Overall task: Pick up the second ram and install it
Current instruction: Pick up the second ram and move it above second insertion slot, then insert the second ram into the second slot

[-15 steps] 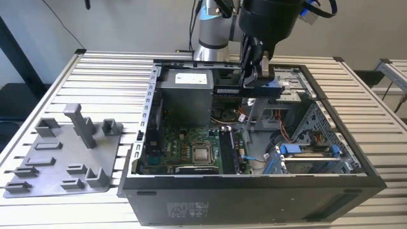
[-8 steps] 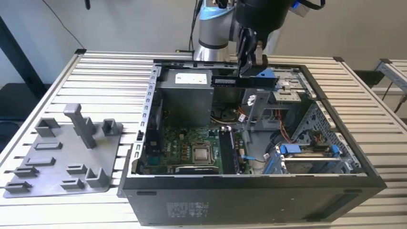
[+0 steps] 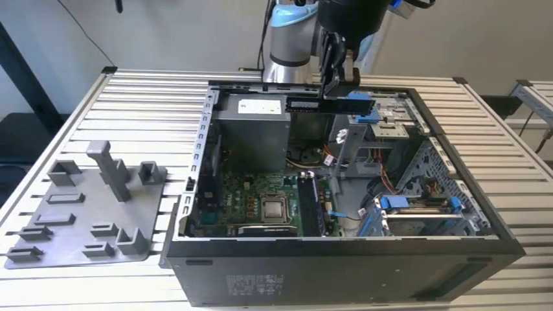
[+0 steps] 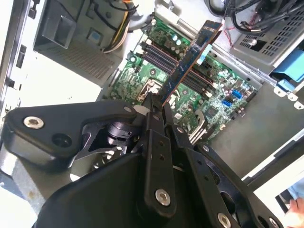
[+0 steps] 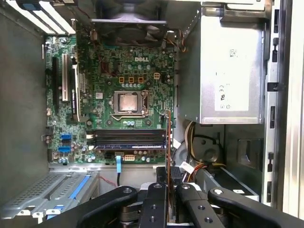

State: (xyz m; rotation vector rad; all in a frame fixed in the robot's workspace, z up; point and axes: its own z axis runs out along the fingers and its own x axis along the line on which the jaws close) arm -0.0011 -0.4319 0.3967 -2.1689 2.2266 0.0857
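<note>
My gripper [image 4: 154, 102] pinches one stick, the second ram [image 4: 190, 57], held in the air over the one open computer case [image 3: 346, 275]. Under it: one motherboard [image 5: 123, 76], one CPU socket [image 5: 129, 102], one bank of memory slots [image 5: 128, 139], ram not touching them. Farther off, one grey holder tray [image 3: 87, 220] beside the case at the exterior view's left, on the slatted table [image 3: 147, 91]

The arm [image 3: 289, 48] was a silver-grey tubular section with a light blue joint cap [image 3: 289, 13]. A thin dark cable [image 3: 263, 32] hung beside it. The wrist housing [image 3: 354, 13] was black. The gripper [image 4: 154, 102] was mostly matte black, built from flat linkage bars [image 4: 156, 156] with rounded ends, each pivot fastened by a silver socket-head screw [image 4: 33, 122].
</note>
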